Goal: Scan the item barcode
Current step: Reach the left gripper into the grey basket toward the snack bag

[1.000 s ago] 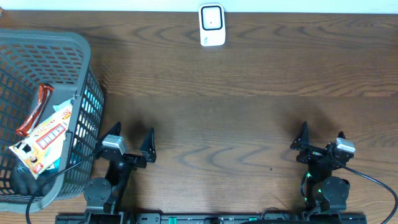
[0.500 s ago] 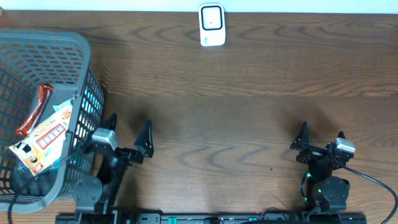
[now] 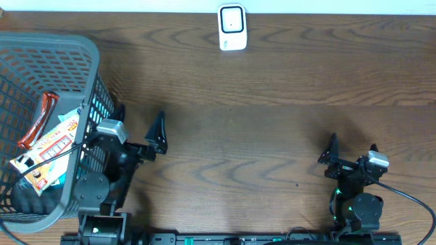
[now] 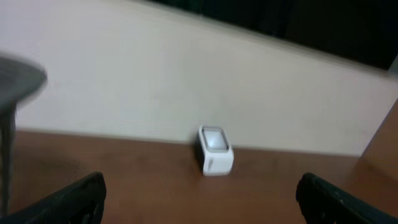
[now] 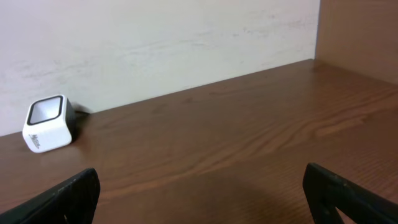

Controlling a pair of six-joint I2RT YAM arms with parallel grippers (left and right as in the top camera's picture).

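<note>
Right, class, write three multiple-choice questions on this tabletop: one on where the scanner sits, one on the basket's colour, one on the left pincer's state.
1. Where is the white scanner? A in the basket; B at the far edge of the table, near the middle; C at the near right corner.
2. What colour is the basket? A red; B yellow; C grey.
3. How is the left pincer? A open, holding nothing; B shut on a packet; C shut on the scanner.
Answers: 1 B, it stands alone at the far edge; 2 C, its mesh walls are grey; 3 A, its fingers stand wide apart with nothing between them.
</note>
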